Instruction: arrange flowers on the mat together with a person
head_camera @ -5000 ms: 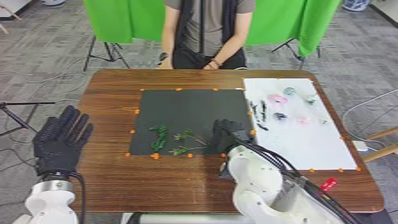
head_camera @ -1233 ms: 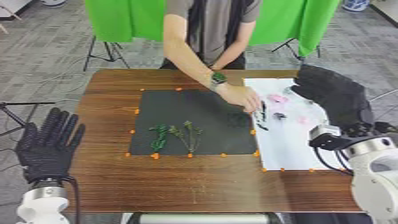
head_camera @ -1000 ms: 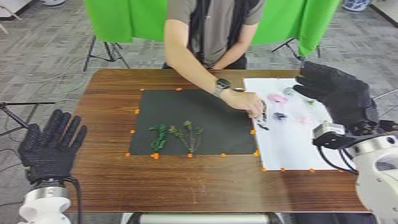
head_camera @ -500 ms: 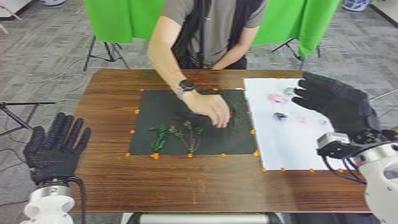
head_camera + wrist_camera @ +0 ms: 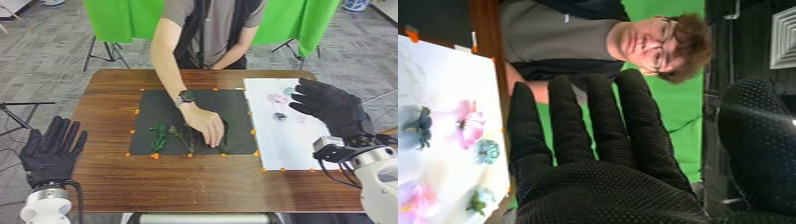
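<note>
Left of the black mat, over the brown wood-grained table, the left hand lies open in dotted black fabric, its straight fingers slightly spread, pointing away from the robot. Small orange tabs dot the matte mat's edges. On its left part lies a curly, bright green stem; just beside it is a thin, branching, leafy sprig. Farther right on the mat, a person's hand reaches down, fingers close together, at a long dark green strand; whether it pinches the strand I cannot tell.

To the mat's right is a smooth white sheet. On it are a ruffled pink flower, a dark blue flower, a blue-green flower with layered petals, a pale pink flower and a green flower. The right hand is raised well right of the mat, its straight, textured black fingers parted by narrow gaps.
</note>
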Controlling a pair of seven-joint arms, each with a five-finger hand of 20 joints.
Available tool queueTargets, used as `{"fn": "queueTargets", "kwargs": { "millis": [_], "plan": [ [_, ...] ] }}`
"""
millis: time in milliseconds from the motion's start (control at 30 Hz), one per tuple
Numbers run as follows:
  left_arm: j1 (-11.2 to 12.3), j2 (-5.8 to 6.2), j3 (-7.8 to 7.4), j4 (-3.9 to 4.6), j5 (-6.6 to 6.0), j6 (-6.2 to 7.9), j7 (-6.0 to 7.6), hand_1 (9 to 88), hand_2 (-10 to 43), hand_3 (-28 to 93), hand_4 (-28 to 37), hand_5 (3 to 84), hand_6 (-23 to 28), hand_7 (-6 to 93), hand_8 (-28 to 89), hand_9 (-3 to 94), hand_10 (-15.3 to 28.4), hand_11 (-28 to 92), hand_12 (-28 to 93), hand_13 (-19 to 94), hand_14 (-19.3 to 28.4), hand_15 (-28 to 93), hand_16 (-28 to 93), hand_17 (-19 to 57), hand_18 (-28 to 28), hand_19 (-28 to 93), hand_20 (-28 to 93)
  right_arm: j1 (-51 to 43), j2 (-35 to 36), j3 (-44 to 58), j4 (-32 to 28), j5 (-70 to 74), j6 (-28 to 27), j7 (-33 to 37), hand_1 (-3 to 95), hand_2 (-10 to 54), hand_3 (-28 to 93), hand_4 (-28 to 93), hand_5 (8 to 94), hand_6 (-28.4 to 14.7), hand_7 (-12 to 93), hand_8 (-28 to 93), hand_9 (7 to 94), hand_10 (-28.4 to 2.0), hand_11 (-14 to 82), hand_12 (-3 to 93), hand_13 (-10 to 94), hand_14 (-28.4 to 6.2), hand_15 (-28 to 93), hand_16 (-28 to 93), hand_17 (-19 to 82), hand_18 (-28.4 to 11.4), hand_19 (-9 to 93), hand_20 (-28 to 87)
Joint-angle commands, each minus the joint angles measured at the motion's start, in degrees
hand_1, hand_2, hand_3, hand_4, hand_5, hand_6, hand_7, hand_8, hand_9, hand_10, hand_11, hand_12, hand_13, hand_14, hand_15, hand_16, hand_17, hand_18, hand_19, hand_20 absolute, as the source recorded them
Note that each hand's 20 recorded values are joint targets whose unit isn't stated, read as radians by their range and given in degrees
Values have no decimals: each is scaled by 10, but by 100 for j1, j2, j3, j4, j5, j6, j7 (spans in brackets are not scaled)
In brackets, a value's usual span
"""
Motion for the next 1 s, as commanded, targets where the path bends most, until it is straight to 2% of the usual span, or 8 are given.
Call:
{"fn": "queueTargets", "kwargs": {
  "millis": [33,100,233,400,633,767,833,1000],
  "plan": [
    [88,-42,20,-15,8,81,11,269,108,769,-283,483,82,134,-107,393,123,168,46,296,133,237,-66,-58,144,364,90,282,356,-364,87,-2360,246,-325,177,45,803,-233,434,-44,124,-95,402,-132,39,120,312,-132,95,104,130,-160,271,115],
    [124,17,19,-30,0,63,76,269,108,768,-283,484,82,134,-107,393,123,168,46,296,132,236,-67,-58,144,364,90,446,449,-533,133,-2658,262,-256,177,21,807,-235,426,-36,125,-99,392,-125,36,115,299,-121,88,100,132,-144,250,106],
    [104,38,10,-18,-32,74,71,269,108,769,-283,484,83,134,-107,393,124,168,46,297,131,236,-67,-57,143,363,89,503,477,-638,149,-2674,295,-224,177,1,812,-237,416,-35,125,-101,379,-125,33,111,291,-117,84,94,132,-137,238,105],
    [38,57,62,21,-35,63,22,269,108,769,-283,484,82,134,-107,393,124,167,46,297,130,236,-67,-57,143,364,88,679,648,-843,199,-4138,459,286,199,-11,807,-240,404,-36,128,-101,371,-128,32,109,285,-112,83,90,131,-134,237,108],
    [34,74,91,43,-14,59,-39,269,108,769,-283,483,82,134,-106,393,124,169,47,297,130,236,-67,-57,142,363,88,895,888,-1167,363,-6215,327,839,268,-23,802,-247,376,-50,129,-106,340,-124,40,103,281,-108,76,77,138,-88,246,88],
    [71,71,90,31,-6,53,-23,268,109,769,-283,483,83,133,-106,393,125,169,47,297,130,236,-67,-56,141,362,88,1261,1115,-1752,528,-7125,392,1379,277,-52,809,-253,369,-56,129,-107,331,-140,48,98,268,-97,68,68,139,-85,265,81],
    [93,52,87,19,-13,64,-30,269,109,768,-283,483,83,133,-106,394,125,170,47,298,131,237,-67,-56,141,362,88,1514,1238,-2038,717,-7481,350,1454,289,-65,810,-259,370,-58,131,-106,338,-144,53,95,276,-96,73,66,145,-88,294,82],
    [106,58,97,14,-20,59,-17,268,109,769,-283,484,85,135,-105,394,129,177,53,297,131,238,-68,-56,141,362,88,2263,1459,-2772,1168,-7957,-8,1758,330,-94,813,-275,390,-61,141,-111,359,-149,70,102,354,-114,124,174,153,-145,539,159]
  ]
}}
